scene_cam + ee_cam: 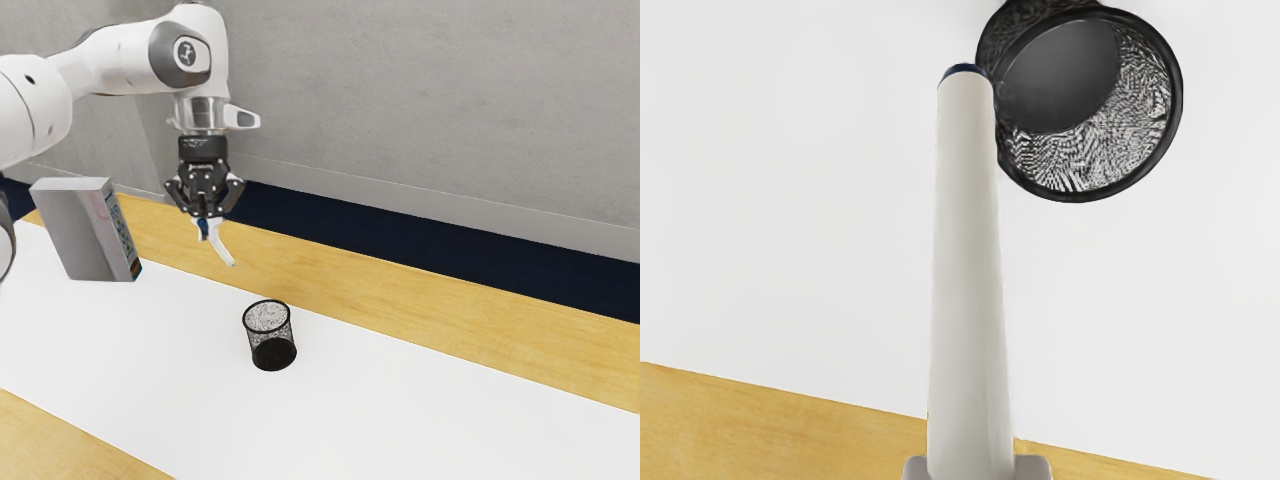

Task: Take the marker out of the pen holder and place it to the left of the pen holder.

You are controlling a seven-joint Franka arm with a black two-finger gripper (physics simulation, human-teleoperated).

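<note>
**Marker Aloft and Aslant, Pen Holder Empty**

We have the marker (225, 252) pinched near its upper end between our gripper's (208, 217) 2 fingertips (916, 469), in the air and well apart from the mesh pen holder (273, 352), which stands upright on the white surface (400, 420).

Extraction is done, we judge; the placing remains. The slant is our chief worry: if we come down fast, the free end would touch first and could pivot the barrel in our grip. Opening too high could make it bounce or roll (it looks round, so we'd release gently). A low path across the holder could snag the rim and tip it.
</note>
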